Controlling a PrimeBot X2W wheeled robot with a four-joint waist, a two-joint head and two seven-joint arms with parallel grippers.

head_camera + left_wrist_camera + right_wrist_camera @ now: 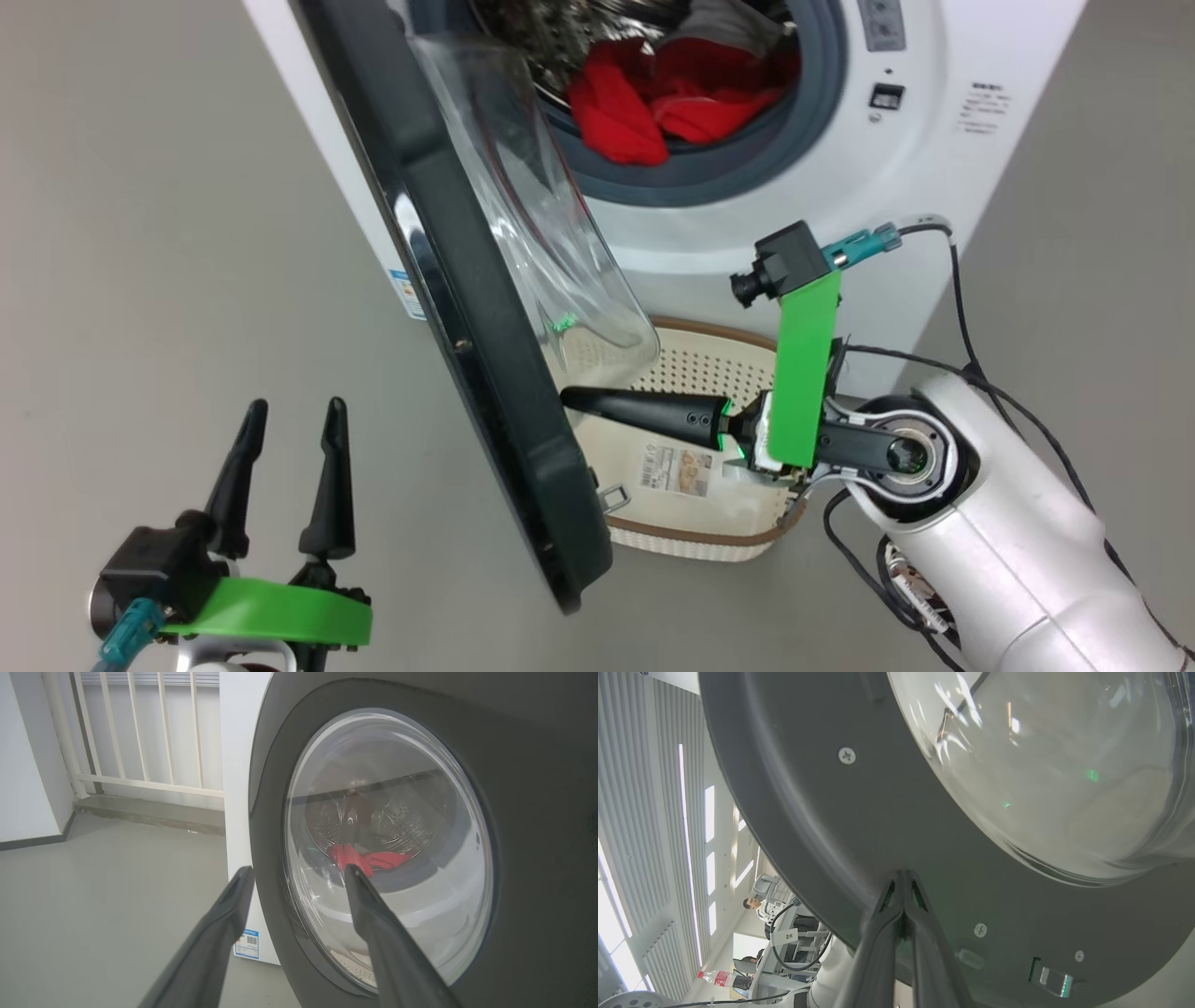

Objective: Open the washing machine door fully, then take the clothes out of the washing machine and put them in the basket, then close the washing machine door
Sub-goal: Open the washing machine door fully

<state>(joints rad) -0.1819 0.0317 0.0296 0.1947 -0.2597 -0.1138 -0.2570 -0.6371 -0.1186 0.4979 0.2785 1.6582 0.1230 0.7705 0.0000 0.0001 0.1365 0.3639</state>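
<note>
A white railing [149,785] borders the grey floor [93,905], with a person [759,909] and a red-labelled bottle [720,977] far off

Glossy-rimmed door [476,373], clear glass bowl [551,243] (glinting); soft cloth clothes [635,112]; perforated plastic basket [691,543].

Your left hand [297,411] sits low at the near left, its two fingers spread wide and pointing away from you. Your right hand [571,398] reaches leftward from the pale forearm [1008,551] at the near right, fingers pressed together.
</note>
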